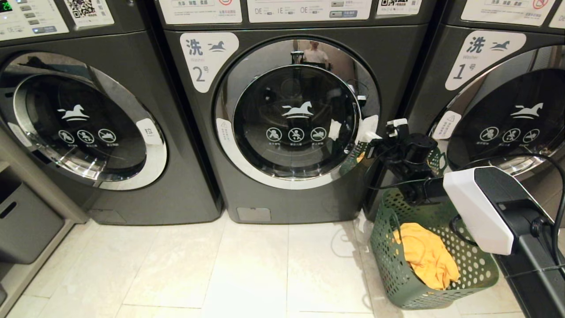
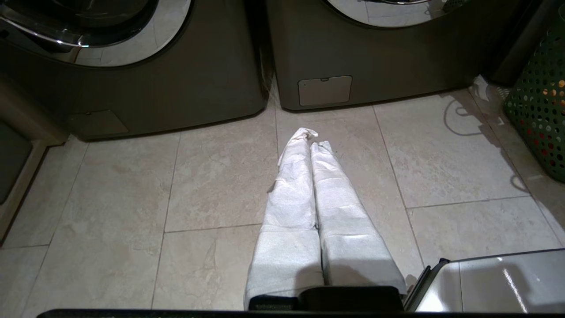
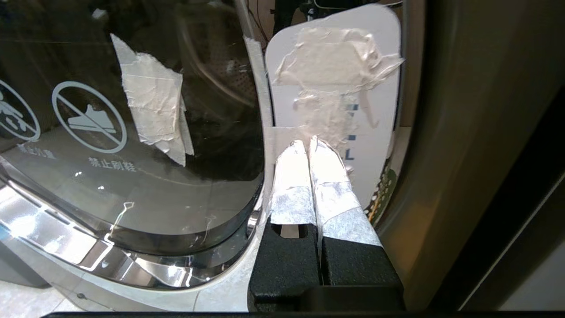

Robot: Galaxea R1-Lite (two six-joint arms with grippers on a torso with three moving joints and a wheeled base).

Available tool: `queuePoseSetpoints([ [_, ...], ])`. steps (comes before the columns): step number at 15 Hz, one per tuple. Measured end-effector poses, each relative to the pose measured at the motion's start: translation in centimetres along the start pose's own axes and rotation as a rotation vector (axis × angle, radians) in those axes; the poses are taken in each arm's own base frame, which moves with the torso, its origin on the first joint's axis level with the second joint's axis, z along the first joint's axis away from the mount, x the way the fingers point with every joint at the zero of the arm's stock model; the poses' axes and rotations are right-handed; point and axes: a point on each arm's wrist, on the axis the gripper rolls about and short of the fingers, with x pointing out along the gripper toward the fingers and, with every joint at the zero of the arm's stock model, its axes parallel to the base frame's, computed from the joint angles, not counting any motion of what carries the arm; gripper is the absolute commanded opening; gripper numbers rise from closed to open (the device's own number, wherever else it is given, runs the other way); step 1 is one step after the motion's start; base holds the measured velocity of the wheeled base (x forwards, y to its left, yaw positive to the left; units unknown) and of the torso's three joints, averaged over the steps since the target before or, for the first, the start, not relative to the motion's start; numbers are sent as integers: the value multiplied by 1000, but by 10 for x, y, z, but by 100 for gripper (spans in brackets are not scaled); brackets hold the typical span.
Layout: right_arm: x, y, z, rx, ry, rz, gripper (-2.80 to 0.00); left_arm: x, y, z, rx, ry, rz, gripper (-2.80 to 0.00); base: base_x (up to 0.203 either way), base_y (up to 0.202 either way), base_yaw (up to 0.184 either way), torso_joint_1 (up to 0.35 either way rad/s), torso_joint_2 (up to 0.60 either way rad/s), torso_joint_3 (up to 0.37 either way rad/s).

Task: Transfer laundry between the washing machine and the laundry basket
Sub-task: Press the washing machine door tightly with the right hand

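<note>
Right gripper [image 3: 309,148] pinched fully closed, nothing held, tips at the white taped pull tab [image 3: 335,88] on the right edge of the washing machine [image 1: 282,194] door, which is closed. Left gripper [image 2: 309,139] also closed and empty, parked low over the floor tiles. Laundry basket [image 1: 393,265] sits on the floor just right of the machine, yellow-orange garment [image 1: 426,256] in it; red shows through the holes in the left wrist view. Clothes look soft, light and floppy: probably best to pinch a bunched fold, not a loose edge.
</note>
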Motion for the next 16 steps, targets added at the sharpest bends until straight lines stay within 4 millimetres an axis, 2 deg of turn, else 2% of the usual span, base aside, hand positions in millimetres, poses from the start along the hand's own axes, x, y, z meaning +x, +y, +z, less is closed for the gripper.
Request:
queuePoseSetpoints([
  [10, 1, 3, 6, -1, -16, 6, -280, 0, 0, 0, -1, 0, 6, -280, 0, 0, 0, 2, 1, -80],
  [16, 1, 4, 19, -3, -98, 11, -280, 0, 0, 0, -1, 1, 6, -280, 0, 0, 0, 0, 0, 0],
])
